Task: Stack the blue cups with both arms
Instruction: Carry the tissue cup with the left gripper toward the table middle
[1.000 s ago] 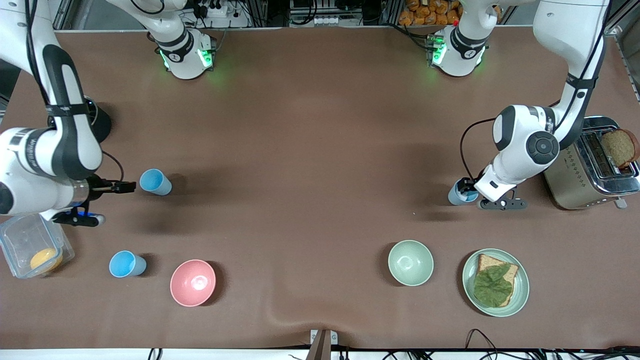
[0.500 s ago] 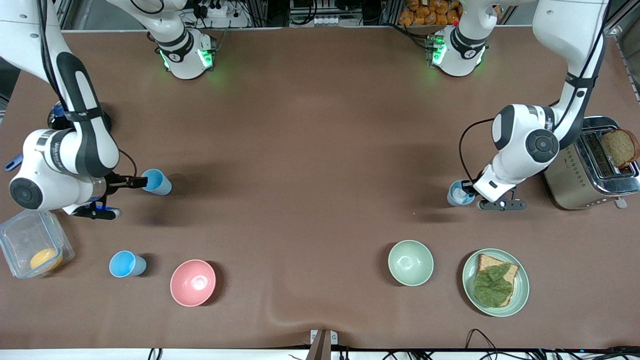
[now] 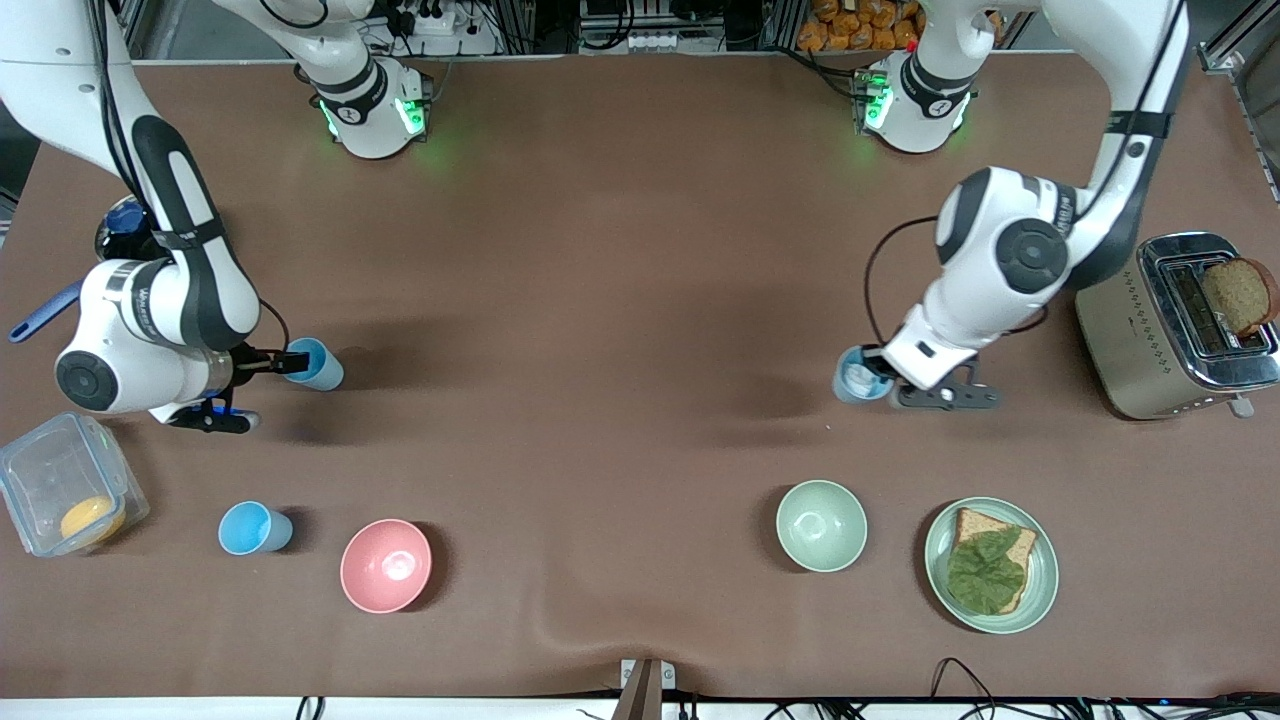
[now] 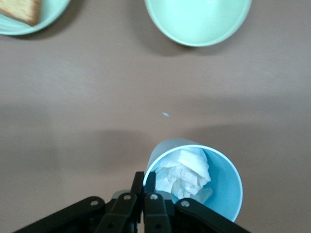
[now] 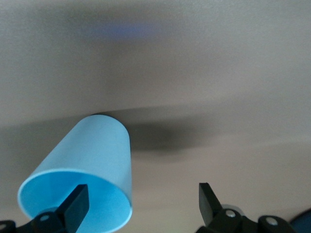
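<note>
One blue cup (image 3: pixel 318 366) stands on the brown table toward the right arm's end. My right gripper (image 3: pixel 290 362) is open at its rim, with one finger inside the cup (image 5: pixel 92 160) and the other outside; the gripper (image 5: pixel 142 201) does not pinch it. My left gripper (image 3: pixel 885 372) is shut on the rim of the other blue cup (image 3: pixel 858 380), one finger inside and one outside. This cup (image 4: pixel 204 184) is upright and holds crumpled white paper. The left gripper (image 4: pixel 145 182) holds it over bare table.
A brighter sky-blue cup (image 3: pixel 252 528) and a pink bowl (image 3: pixel 386 565) stand nearer the front camera. A green bowl (image 3: pixel 821 525), a plate (image 3: pixel 1040 590) with bread and lettuce, a toaster (image 3: pixel 1160 330) and a clear container (image 3: pixel 50 470) are also on the table.
My left arm has carried its cup toward the right arm's end of the table. My right gripper has moved up to its cup, and one finger is now inside the rim.
</note>
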You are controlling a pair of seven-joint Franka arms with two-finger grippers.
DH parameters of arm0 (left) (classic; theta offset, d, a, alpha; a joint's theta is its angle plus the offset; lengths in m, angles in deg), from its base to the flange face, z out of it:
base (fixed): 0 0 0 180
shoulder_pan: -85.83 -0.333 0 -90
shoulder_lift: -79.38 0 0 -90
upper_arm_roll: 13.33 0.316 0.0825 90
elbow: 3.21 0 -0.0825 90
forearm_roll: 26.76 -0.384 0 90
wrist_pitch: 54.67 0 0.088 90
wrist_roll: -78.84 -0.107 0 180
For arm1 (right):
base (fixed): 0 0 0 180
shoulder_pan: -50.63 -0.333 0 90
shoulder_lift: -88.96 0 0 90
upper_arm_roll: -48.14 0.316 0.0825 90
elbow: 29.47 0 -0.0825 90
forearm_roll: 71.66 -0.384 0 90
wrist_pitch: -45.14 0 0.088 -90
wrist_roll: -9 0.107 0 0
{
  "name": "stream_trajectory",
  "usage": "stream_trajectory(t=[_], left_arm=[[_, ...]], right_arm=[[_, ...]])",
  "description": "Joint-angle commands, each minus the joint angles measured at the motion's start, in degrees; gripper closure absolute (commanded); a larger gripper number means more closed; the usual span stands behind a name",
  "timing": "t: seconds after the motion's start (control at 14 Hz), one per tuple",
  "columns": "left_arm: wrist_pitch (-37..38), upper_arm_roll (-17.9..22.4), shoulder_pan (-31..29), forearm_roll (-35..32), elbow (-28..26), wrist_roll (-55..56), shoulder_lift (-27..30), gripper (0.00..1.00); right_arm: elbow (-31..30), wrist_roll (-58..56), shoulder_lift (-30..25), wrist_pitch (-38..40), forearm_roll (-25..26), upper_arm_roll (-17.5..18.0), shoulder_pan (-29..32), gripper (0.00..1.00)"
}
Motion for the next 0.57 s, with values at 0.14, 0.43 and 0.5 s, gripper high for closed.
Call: stream_trajectory(t=[0.14,0.43,0.5], left_arm=[[-0.27,-1.57,8.12,0.51,3.61,12.51,-5.61,1.0],[-0.62,-1.49,16.21,0.24,9.58,24.21,-12.29,1.0],[-0.71,-1.31,17.54,0.07,10.73,25.98,-13.7,1.0]], right_arm=[[-0.37,-0.16,0.62,-0.74,1.19,0.88,0.43,1.0],[-0.02,-0.25,0.36,-0.65,1.19,0.97,0.25,1.0],[0.07,-0.25,-0.16,-0.65,1.19,1.15,0.25,1.0]])
